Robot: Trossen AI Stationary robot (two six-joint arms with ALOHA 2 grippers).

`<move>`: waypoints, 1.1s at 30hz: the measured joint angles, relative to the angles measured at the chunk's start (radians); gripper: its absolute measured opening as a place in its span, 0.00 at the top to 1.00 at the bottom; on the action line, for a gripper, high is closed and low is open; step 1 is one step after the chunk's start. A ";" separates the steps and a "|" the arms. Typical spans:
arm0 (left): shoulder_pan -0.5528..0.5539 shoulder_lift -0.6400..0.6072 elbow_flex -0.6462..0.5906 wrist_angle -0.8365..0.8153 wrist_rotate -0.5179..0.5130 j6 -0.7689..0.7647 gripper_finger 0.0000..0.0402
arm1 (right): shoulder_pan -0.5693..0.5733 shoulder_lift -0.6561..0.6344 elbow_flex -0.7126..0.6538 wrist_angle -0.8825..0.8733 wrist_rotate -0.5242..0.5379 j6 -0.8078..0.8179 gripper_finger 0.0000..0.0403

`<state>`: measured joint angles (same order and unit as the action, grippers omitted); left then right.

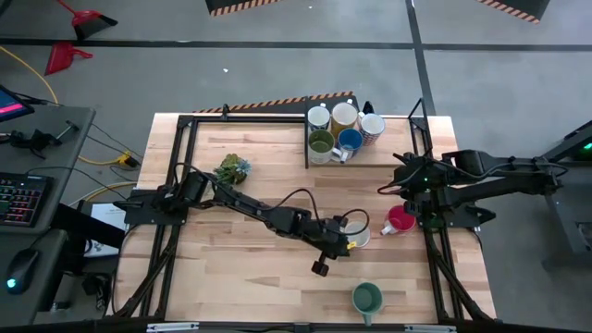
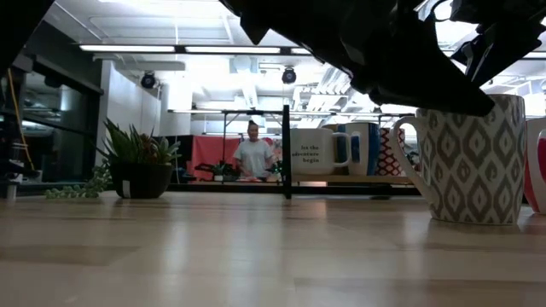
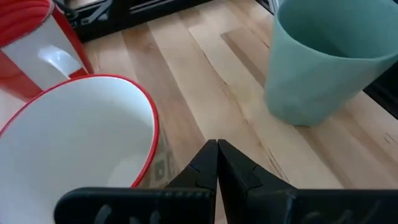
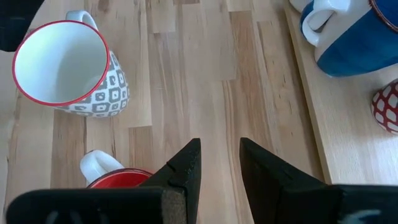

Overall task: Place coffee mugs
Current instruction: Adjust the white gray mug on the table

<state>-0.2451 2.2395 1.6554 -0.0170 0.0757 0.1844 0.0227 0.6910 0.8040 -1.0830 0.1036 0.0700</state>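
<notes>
Patterned mug (image 1: 359, 232) at table's 4 o'clock: rigid, breakable, smooth; grasp rim. Left gripper (image 1: 321, 266) pressed together; right gripper (image 4: 217, 165) spread, empty.

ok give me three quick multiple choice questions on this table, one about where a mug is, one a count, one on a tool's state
1. Where does the teal mug stand?
A. on the raised board at the far edge
B. alone near the front edge of the table
C. beside the plant sprig

2. How many mugs stand on the raised board?
A. two
B. five
C. eight

3. How are the left tool's fingers?
A. shut, holding nothing
B. wide open
C. shut on the red mug

Answers:
1. B, the high view shows it by itself at the front, right of middle.
2. B, five mugs cluster there in the high view.
3. A, the left wrist view shows the fingers pressed together beside the patterned mug, with nothing between them.
</notes>
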 joint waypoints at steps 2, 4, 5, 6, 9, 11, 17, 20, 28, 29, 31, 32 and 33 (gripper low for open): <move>0.002 0.012 0.000 0.021 0.000 -0.007 1.00 | 0.000 0.000 0.000 0.000 0.000 0.000 0.78; 0.002 0.031 0.000 0.040 0.001 -0.016 1.00 | 0.000 0.000 0.000 0.001 0.000 0.000 0.78; 0.002 0.047 0.000 0.050 0.001 -0.017 1.00 | 0.000 0.000 0.000 0.001 0.000 0.000 0.78; 0.000 0.066 0.007 0.068 0.000 -0.017 1.00 | 0.000 0.000 0.000 0.001 0.000 0.001 0.78; -0.004 0.088 0.025 0.063 -0.005 -0.017 1.00 | 0.000 0.000 0.000 0.000 0.002 0.001 0.78; -0.004 0.095 0.046 0.082 -0.014 -0.015 1.00 | 0.000 0.001 0.000 -0.001 0.002 0.000 0.78; 0.004 0.097 0.056 0.066 -0.058 -0.007 1.00 | 0.000 0.000 0.000 -0.006 0.002 0.008 0.78; 0.013 0.097 0.056 0.066 -0.073 0.000 1.00 | 0.000 0.000 0.000 -0.008 0.002 0.008 0.78; 0.038 0.097 0.056 0.061 -0.118 -0.007 1.00 | 0.000 0.000 0.000 -0.011 0.005 0.008 0.78; 0.042 0.097 0.056 0.061 -0.120 -0.007 1.00 | 0.000 0.000 0.000 -0.011 0.005 0.008 0.78; 0.051 0.097 0.056 0.062 -0.123 -0.007 1.00 | 0.000 0.000 0.000 -0.012 0.005 0.008 0.78; 0.055 0.097 0.056 0.062 -0.123 -0.007 1.00 | 0.000 0.000 0.000 -0.012 0.005 0.008 0.78; 0.058 0.097 0.056 0.062 -0.123 -0.008 1.00 | 0.000 0.000 0.000 -0.012 0.005 0.008 0.78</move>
<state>-0.1869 2.3367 1.7119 0.0448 -0.0471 0.1769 0.0224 0.6914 0.8040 -1.0949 0.1081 0.0780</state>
